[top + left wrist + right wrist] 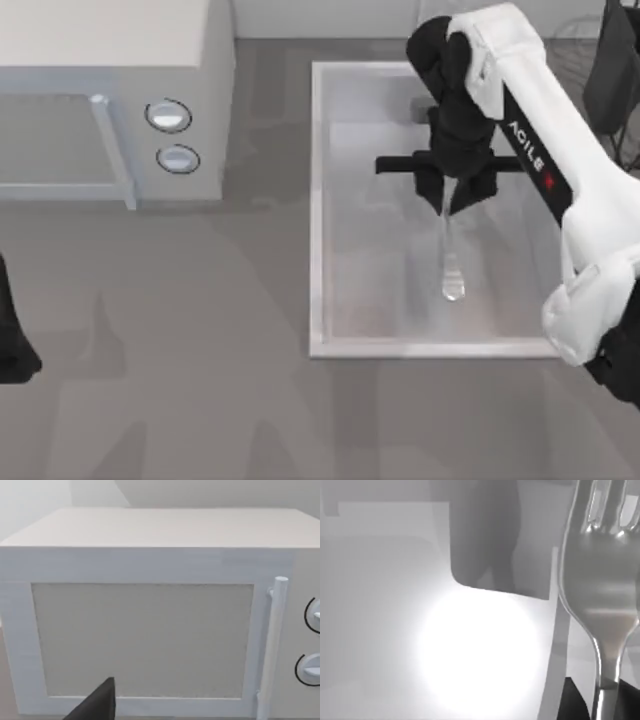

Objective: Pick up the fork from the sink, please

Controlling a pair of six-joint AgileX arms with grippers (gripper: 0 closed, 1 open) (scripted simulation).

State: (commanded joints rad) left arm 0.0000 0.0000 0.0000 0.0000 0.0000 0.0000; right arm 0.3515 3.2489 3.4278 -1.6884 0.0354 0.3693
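Gripping the fork (449, 250) near its neck, our right gripper (452, 200) hangs over the sink (318, 210), jaws pinched on the metal. Its handle runs straight out below the fingertips, toward the sink's near rim. Our right wrist view catches tines close up; our left gripper (12, 345) sits parked far off.
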